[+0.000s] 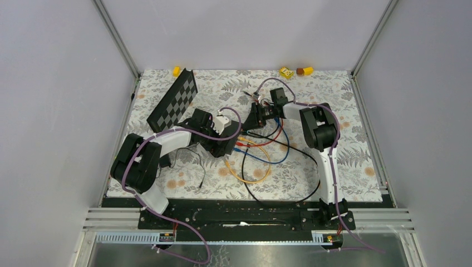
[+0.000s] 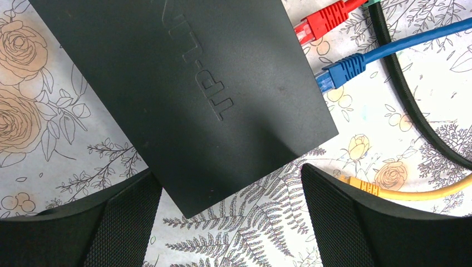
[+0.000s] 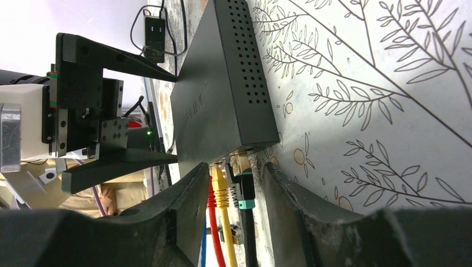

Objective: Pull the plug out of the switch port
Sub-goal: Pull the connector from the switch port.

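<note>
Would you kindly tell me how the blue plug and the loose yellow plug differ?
The blue plug sits in the switch; the yellow plug lies free on the mat. The blue plug neighbours a red plug; the yellow plug lies alone. Both end cables of their own colour.

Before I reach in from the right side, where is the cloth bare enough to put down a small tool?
Free: the cloth between the right arm and its own right edge, and the far strip between the chequered board and that arm. Crowded: the middle, where the cables loop beside the switch.
</note>
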Robot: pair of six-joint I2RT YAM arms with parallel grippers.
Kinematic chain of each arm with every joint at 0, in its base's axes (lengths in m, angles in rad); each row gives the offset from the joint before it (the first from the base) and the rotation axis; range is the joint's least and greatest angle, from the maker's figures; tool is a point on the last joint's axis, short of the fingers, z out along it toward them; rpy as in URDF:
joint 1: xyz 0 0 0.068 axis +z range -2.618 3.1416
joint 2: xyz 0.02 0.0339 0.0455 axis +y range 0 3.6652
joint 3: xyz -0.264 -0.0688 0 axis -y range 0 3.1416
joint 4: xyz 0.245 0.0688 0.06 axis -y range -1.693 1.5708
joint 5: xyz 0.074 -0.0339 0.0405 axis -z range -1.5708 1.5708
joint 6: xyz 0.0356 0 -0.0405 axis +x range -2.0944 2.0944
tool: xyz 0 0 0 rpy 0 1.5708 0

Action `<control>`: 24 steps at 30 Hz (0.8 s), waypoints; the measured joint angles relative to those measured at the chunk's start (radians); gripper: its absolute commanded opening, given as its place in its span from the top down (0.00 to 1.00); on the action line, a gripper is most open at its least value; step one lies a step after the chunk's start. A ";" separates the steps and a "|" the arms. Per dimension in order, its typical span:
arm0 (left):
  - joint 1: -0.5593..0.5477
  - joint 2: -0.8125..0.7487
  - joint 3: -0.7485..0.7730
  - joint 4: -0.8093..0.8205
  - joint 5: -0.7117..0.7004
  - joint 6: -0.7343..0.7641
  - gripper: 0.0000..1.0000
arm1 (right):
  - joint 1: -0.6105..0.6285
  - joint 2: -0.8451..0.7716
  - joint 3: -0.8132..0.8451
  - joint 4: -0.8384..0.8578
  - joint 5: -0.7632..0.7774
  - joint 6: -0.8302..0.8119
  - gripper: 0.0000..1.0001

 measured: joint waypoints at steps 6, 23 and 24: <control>0.000 0.000 0.000 0.000 0.000 0.000 0.07 | 0.000 0.001 0.007 -0.017 -0.005 -0.048 0.52; 0.000 0.002 0.000 0.005 0.004 0.000 0.07 | 0.016 0.013 0.048 -0.101 -0.016 -0.166 0.56; 0.000 0.002 0.000 0.005 0.004 0.000 0.07 | 0.018 0.016 0.051 -0.105 -0.021 -0.169 0.57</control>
